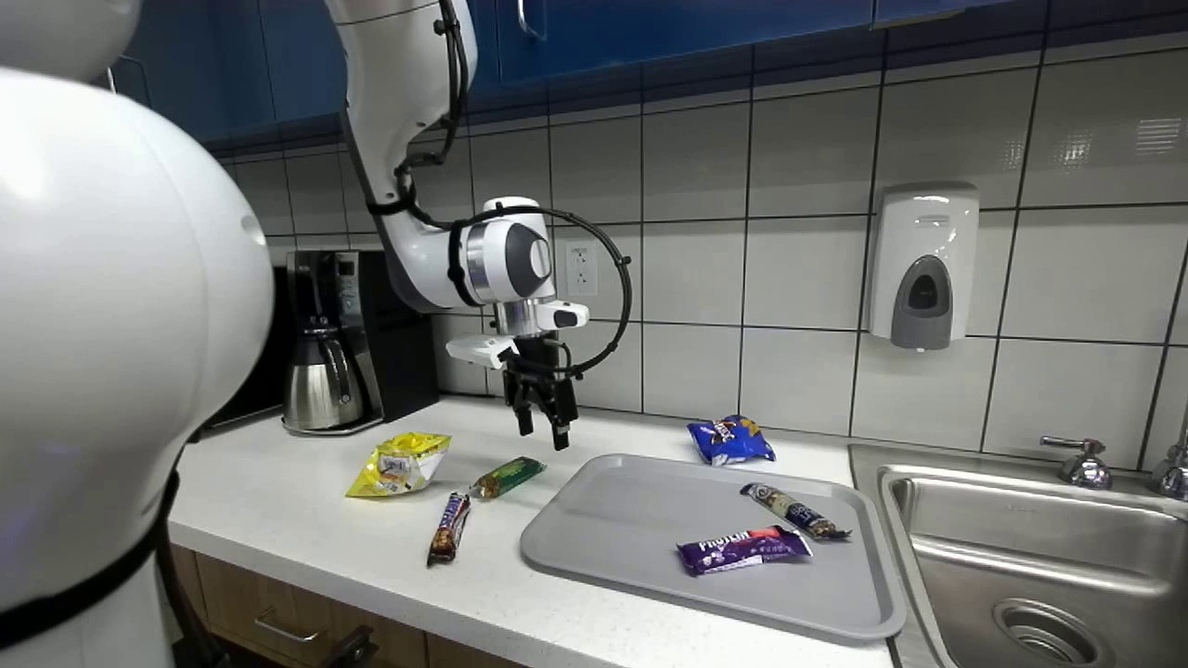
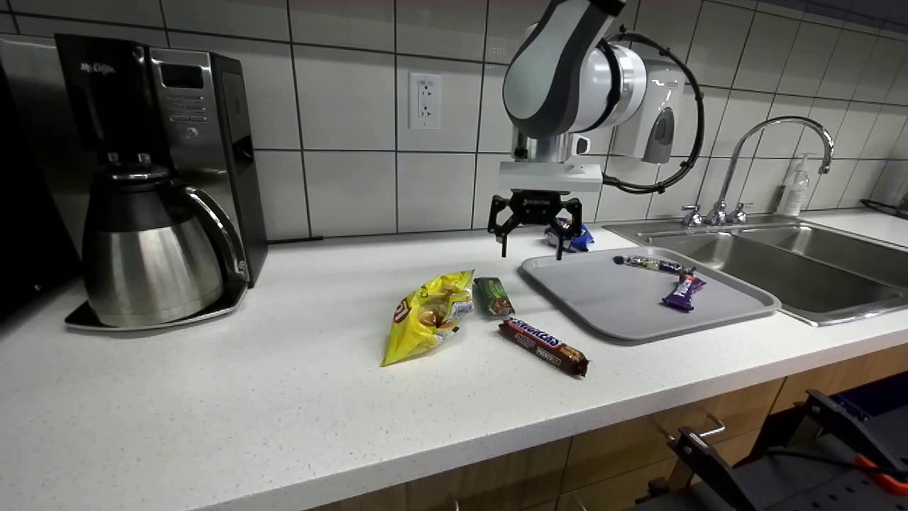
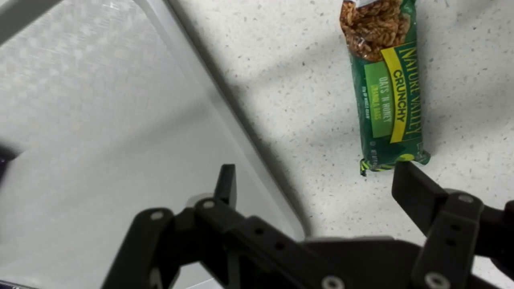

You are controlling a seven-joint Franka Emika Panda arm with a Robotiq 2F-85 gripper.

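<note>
Drawer fronts (image 2: 617, 454): wood-grain, set beneath the front edge of the table (image 2: 269, 411).
Table surface: white with fine dark flecks, soft shadows falling across it.
Snickers bar (image 2: 543, 346): brown wrapper, lying flat on the table, closest of the snacks to that front edge.
Yellow snack bag (image 1: 399, 464): crinkled, puffed, resting on the table.
Nature Valley Oats 'n Honey bar (image 3: 387, 92): green wrapper, flat on the table between the yellow snack bag and the gray tray (image 2: 610, 298).
Gray tray: flat on the table, just beside the steel sink (image 1: 1049, 566).
Purple protein bar (image 1: 742, 549): on the tray.
Navy-and-tan bar (image 1: 795, 510): also on the tray, near the purple one and behind it.
Hand (image 2: 531, 256): fingers spread well apart, hanging above the table and clear of the green bar in both exterior views; in the wrist view the tray's edge passes between them.
Blue snack bag (image 1: 731, 439): behind the tray, close to the wall.
Coffee maker (image 2: 188, 117): black-and-silver Mr. Coffee with a steel carafe (image 2: 152, 262), at the end away from the sink.
Tiled wall (image 1: 807, 269): pale tiles, dark grout, white outlet (image 2: 425, 101), white-and-gray soap dispenser (image 1: 923, 223).
Blue cabinets (image 1: 668, 28): overhead.
</note>
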